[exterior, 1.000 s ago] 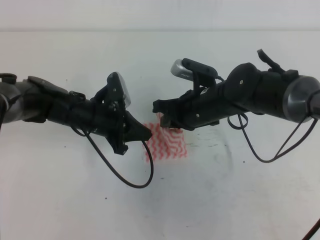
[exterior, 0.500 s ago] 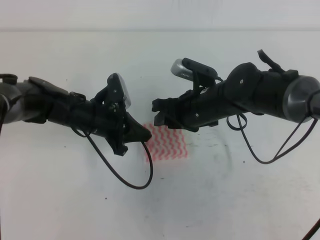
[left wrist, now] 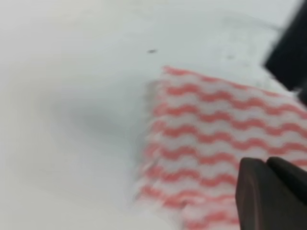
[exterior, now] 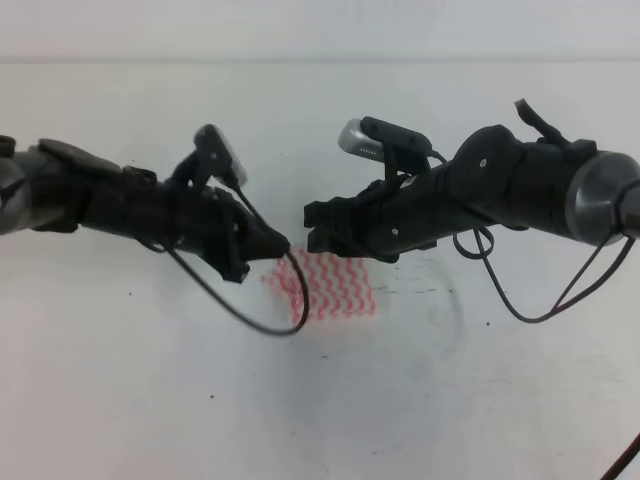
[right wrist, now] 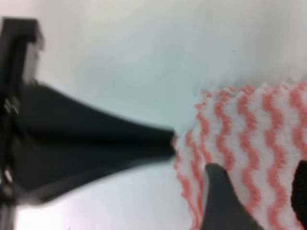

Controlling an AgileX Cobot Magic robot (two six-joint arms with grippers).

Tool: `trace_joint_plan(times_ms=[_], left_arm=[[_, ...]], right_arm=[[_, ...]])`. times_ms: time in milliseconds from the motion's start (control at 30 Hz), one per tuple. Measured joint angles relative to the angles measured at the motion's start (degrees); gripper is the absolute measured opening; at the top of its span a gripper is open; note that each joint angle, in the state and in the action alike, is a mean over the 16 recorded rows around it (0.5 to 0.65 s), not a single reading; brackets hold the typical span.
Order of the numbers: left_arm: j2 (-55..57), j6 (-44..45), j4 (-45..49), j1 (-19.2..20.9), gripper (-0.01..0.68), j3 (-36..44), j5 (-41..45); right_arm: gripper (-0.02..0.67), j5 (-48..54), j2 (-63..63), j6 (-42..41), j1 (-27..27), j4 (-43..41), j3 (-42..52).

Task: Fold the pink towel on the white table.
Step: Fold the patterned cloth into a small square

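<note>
The left tool point(exterior: 280, 245), closed to a point, touches the left edge of the pink towel point(exterior: 335, 285), lying flat on the white desk point(exterior: 150, 400). The right tool point(exterior: 315, 228) hovers open above. Thin, limp cloth: pinch a corner.

No legible text or markings.

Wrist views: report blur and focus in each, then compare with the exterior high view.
Left wrist view: the thin pink-and-white zigzag towel has a smeared near edge, and the dark end effector is soft. Right wrist view: the dark tool at left is soft; the towel's stripes are still readable. Exterior high view: sharper, with even lighting on the plain white table.
</note>
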Motion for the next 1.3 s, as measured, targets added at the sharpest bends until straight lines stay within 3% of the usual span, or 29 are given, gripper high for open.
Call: trace_joint_plan(times_ms=[433, 667, 1033, 1300], left_arm=[[-1.6, -32.3, 5.6, 1.2, -0.005, -0.4, -5.8], [-1.5, -43.6, 8.7, -0.4, -0.005, -0.3, -6.5], [0.1, -48.7, 11.9, -4.1, -0.005, -0.3, -9.4], [0.9, -48.3, 12.2, -4.7, -0.005, -0.2, -13.6]], right_arm=[[0.079, 2.9, 0.2, -2.2, 0.0, -0.3, 0.0], [0.022, 2.8, 1.0, -2.2, 0.0, -0.4, 0.0], [-0.006, 2.6, 1.9, -2.6, 0.1, -0.2, 0.0], [-0.016, 2.9, 1.9, -3.1, 0.1, -0.1, 0.0]])
